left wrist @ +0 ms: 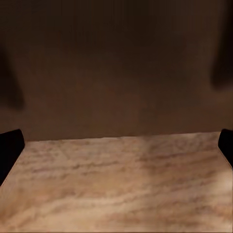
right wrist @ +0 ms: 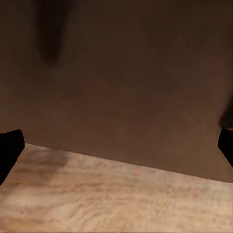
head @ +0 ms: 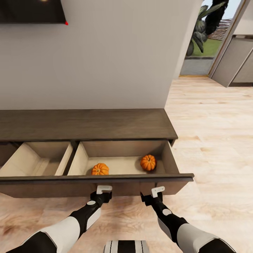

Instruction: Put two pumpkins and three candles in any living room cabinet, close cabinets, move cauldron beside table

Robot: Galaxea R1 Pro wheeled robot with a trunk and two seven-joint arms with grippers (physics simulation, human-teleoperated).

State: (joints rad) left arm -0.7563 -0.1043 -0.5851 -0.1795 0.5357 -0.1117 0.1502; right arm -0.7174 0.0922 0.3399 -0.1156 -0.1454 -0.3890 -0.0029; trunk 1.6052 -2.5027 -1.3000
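Two pumpkins [head: 100, 169] [head: 148, 162] — one cabinet [head: 84, 124]

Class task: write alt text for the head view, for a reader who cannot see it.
Two pumpkins lie in the right compartment of the cabinet's open drawer. Both grippers, left and right, sit at the drawer front, above a pale wood floor.

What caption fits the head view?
Two pumpkins lie in the cabinet's open drawer; both grippers at its front.
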